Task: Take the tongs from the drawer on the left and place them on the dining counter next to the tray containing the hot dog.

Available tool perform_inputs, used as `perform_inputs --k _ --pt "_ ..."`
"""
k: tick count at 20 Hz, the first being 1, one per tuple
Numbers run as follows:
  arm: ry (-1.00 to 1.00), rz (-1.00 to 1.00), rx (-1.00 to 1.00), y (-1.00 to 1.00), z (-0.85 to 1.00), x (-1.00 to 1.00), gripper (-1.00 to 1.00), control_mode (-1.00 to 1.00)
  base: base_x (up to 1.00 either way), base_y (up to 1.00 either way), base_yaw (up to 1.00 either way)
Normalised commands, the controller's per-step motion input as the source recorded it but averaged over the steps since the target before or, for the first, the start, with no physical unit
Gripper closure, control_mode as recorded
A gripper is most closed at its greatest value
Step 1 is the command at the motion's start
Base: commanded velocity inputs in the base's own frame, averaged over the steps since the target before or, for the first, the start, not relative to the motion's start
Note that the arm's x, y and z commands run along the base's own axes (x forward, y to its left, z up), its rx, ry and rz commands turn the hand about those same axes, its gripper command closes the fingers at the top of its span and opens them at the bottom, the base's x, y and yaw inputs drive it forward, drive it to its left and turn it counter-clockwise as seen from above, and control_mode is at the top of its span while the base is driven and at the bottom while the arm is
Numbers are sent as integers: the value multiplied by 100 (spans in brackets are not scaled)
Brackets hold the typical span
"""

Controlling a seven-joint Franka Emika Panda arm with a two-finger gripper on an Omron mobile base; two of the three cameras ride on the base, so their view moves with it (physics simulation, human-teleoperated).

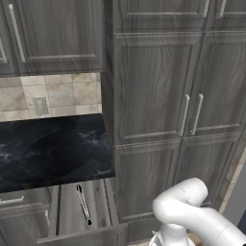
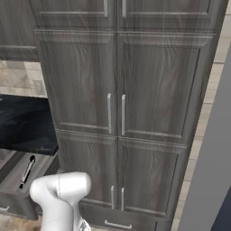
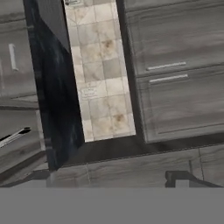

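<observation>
Looking down from the left base view, we see the drawer (image 1: 72, 211) pulled open beneath the black counter (image 1: 48, 149), and the tongs (image 1: 83, 204) lie inside it, dark and slim with a silvery edge, lengthwise along the drawer floor. From the right base view we catch the same tongs (image 2: 27, 172) in the open drawer (image 2: 22, 180), left of the tall cabinet doors (image 2: 115, 85). In the hand view we have the tongs (image 3: 14, 135) off at the left edge, well clear of our gripper (image 3: 116, 181). Its fingertips (image 3: 181, 177) poke up at the bottom, jaws spread wide, pinching nothing. Beige tile backsplash (image 3: 100, 74) runs ahead of us.
</observation>
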Motion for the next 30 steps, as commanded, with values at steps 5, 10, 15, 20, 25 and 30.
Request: perform_inputs --k 5,10,15,20,25,30 --pt "12 0 13 -14 86 36 -100 -100 0 0 0" --pt "14 0 16 -22 78 40 -100 -100 0 0 0" --pt "14 0 20 -42 56 50 -100 -100 0 0 0" --pt "2 -1 28 -47 19 53 -100 -100 0 0 0" --pt "0 -2 28 -31 8 61 -100 -100 0 0 0" --pt "2 -5 33 -30 1 69 -100 -100 0 0 0"
